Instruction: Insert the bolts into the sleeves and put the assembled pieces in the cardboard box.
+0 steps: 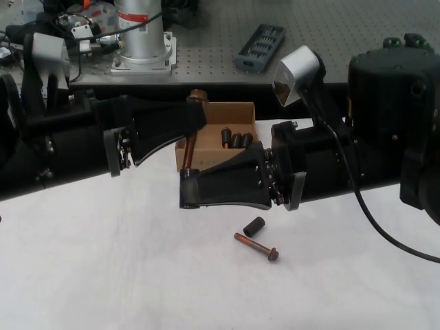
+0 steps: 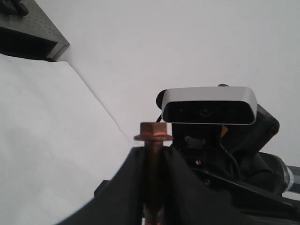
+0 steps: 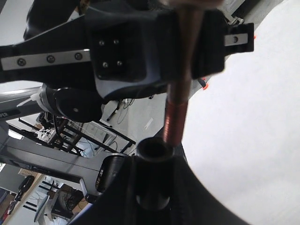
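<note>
My left gripper is shut on a copper bolt and holds it upright, head up, over the near left side of the cardboard box. Just below it, my right gripper is shut on a black sleeve with its mouth facing up. The bolt's threaded tip sits at the rim of that mouth; I cannot tell whether it is inside. A loose bolt and a loose sleeve lie on the white sheet nearer to me.
Several assembled pieces lie in the box. Behind it on the perforated bench stand a metal post and a blue-grey bit holder. The two arms crowd the middle; white sheet stretches in front.
</note>
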Controlling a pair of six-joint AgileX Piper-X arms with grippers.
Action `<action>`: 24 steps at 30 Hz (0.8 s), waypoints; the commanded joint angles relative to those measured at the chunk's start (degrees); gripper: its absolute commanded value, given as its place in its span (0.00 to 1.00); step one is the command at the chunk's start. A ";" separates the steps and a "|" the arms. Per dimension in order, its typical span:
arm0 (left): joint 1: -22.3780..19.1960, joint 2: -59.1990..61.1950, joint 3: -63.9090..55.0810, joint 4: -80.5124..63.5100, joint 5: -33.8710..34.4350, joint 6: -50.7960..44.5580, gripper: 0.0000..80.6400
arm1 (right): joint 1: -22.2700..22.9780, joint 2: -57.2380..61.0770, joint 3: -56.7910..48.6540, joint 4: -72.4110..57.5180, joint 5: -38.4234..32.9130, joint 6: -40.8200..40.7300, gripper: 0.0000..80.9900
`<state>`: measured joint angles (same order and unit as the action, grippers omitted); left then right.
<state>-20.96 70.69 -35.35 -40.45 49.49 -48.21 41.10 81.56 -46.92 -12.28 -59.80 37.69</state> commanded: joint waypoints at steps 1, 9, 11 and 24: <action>-0.09 -0.78 -0.30 -0.59 0.83 -1.08 0.01 | -0.52 -0.14 -0.70 -2.29 1.21 0.05 0.04; -0.09 -0.78 -0.30 -0.74 0.93 -1.35 0.01 | -0.66 -0.14 -0.70 -2.29 2.24 -0.38 0.04; -0.09 -0.78 -0.30 -0.74 0.93 -2.05 0.01 | -0.69 -0.14 -0.70 -2.29 2.83 -0.38 0.04; -0.09 -0.78 -0.30 -2.11 0.93 -2.38 0.01 | -0.69 -0.14 -0.70 -2.29 2.66 -0.38 0.04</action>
<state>-20.96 70.69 -35.35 -41.31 48.63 -49.88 41.10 81.56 -46.92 -12.68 -58.48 37.78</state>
